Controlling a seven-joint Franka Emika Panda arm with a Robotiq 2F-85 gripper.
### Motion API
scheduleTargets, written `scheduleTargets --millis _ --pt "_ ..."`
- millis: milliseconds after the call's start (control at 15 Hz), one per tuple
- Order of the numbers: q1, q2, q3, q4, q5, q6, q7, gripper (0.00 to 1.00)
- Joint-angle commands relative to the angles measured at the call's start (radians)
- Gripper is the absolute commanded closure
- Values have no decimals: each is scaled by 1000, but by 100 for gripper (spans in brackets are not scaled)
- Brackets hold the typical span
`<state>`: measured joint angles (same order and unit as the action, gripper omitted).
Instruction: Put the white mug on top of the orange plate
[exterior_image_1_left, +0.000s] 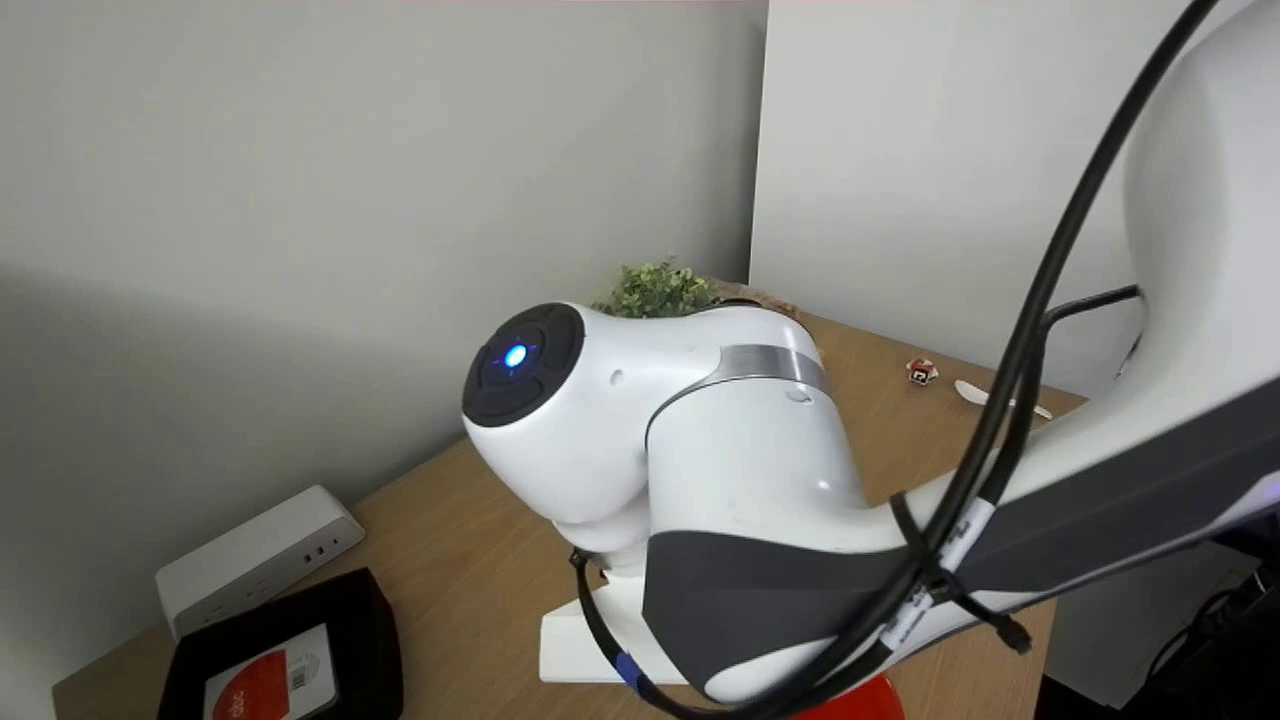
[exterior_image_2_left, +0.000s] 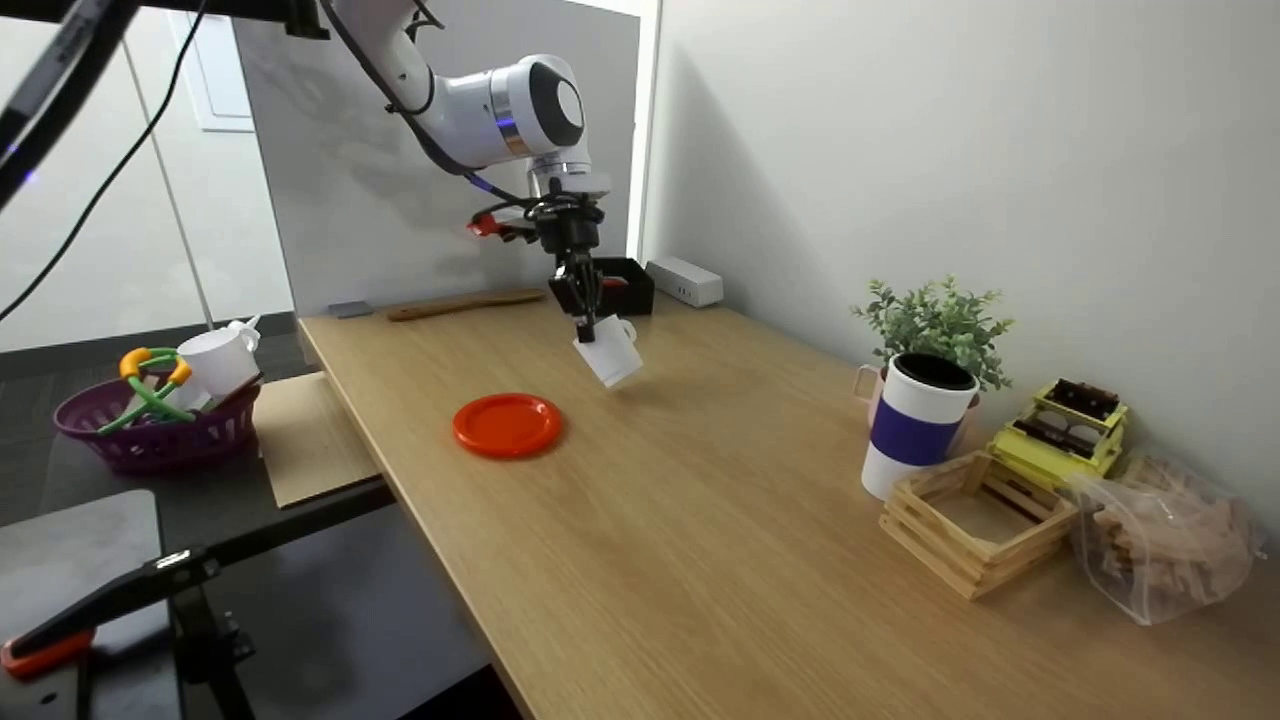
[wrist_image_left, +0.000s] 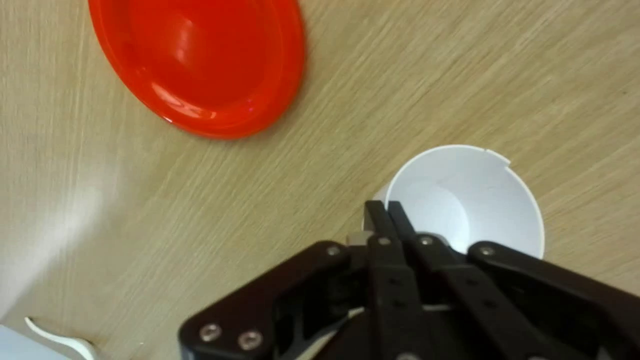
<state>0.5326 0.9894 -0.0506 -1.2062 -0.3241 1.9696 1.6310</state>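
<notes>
The hand (wrist_image_left: 386, 206) is clenched on the rim of the white mug (wrist_image_left: 475, 195), one finger inside the wall and one outside, right of centre in the wrist view; the orange plate (wrist_image_left: 210, 60) lies apart from it at upper left, on the bench (wrist_image_left: 150, 210); in an exterior view the mug (exterior_image_2_left: 612, 350) slants (whether its low edge clears the bench is hard to tell); the likely trouble is that tilt, since, lowered so, it could land on an edge and tip off the plate; the narrow pinch may also let it swivel; a low crossing could nudge the plate.
</notes>
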Motion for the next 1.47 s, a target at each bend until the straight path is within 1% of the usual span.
scheduleTargets --millis 0,333,533,667,733,867,1067,1400 --pt "0 0 0 1 0 0 3 99" --pt "1 3 0 5 0 0 4 100" --pt "5 -27 2 -25 -1 -43 -10 100" --pt "3 -61 9 -67 -8 -76 -60 100" --pt "5 -74 6 -79 -8 -89 -61 100" --pt "1 -104 9 -112 -22 -94 -128 100" --pt "-12 -150 15 -158 -60 -73 -300 100" --pt "-45 -204 26 -235 -74 53 -552 100"
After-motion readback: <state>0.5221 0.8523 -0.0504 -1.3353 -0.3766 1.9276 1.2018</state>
